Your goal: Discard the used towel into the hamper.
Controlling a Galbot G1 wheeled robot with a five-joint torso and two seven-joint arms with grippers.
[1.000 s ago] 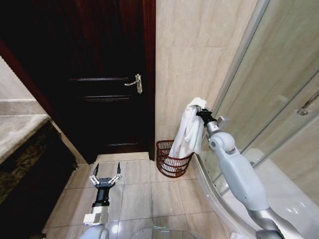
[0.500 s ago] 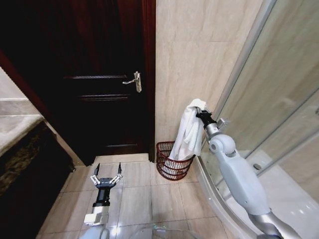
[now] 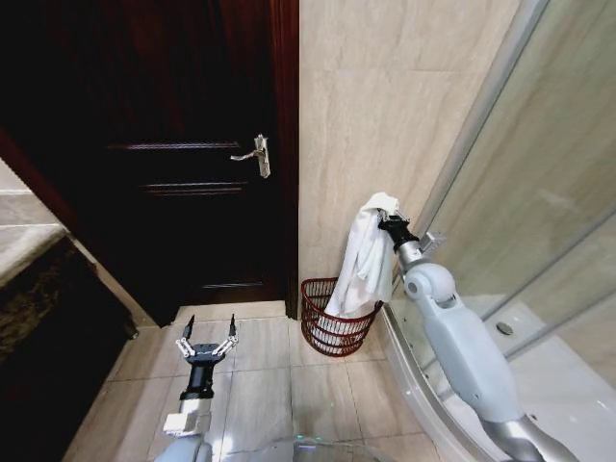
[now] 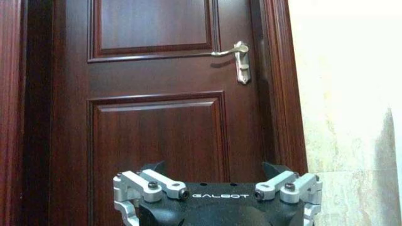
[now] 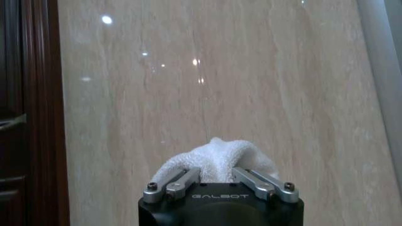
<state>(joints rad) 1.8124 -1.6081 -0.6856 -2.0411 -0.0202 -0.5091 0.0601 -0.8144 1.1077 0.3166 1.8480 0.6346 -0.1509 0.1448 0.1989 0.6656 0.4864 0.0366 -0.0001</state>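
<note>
White towel [image 3: 364, 258] pinched in right claw [image 3: 385, 218] over hamper [image 3: 337, 318], "GALBOT" lettering

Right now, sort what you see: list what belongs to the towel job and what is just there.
Belongs to the job:
- towel, white, hanging above the hamper
- hamper, on the floor by the wall
- right gripper, shut on the towel

Just there:
- left gripper, open, low over the floor
- door
- door handle
- shower glass

Soft white terry-cloth towel [image 3: 364, 252]; dark openwork hamper [image 3: 337, 318] of thin bars; glossy dark wood door [image 3: 183, 144] with metal handle [image 3: 255, 154]; polished beige tiles.
</note>
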